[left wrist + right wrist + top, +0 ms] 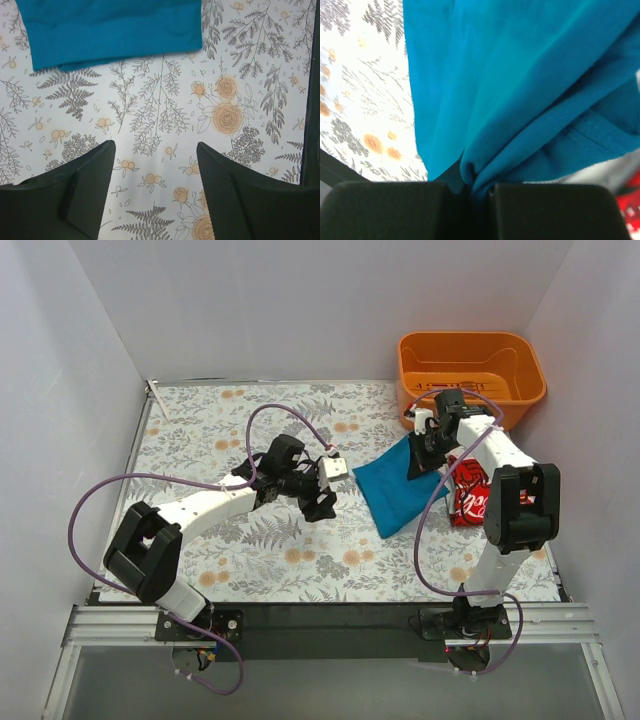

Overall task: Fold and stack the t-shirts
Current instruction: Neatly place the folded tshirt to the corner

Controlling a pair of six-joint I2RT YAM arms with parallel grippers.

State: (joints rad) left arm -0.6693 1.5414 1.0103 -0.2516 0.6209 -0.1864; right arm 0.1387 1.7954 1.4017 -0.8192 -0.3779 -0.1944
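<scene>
**STATUS: RIGHT GRIPPER CLAMPED ON TEAL T-SHIRT, LEFT GRIPPER RELEASED**

**Task items.** The teal t-shirt lies folded into a compact, roughly rectangular shape on the right half of the table, which has a floral-print cover. Its far right corner is gathered up towards the right arm. The red t-shirt with white lettering sits folded just beside the teal one, on its right, near the right edge of the table. It is partly hidden behind the right arm. Whether the two shirts touch cannot be told.

**Right gripper.** The right gripper is clenched on the teal t-shirt. In the right wrist view, a pinched fold of teal cloth is squeezed between the closed fingers, and the fabric fans out from that point. A patch of red shows at the lower right corner of that view.

**Left gripper.** The left gripper is released and holds nothing. Its fingers stand apart over bare table print, near the left edge of the teal t-shirt and not touching it.

**Other items.** The orange basket stands at the far right corner of the table, beyond both shirts.
</scene>
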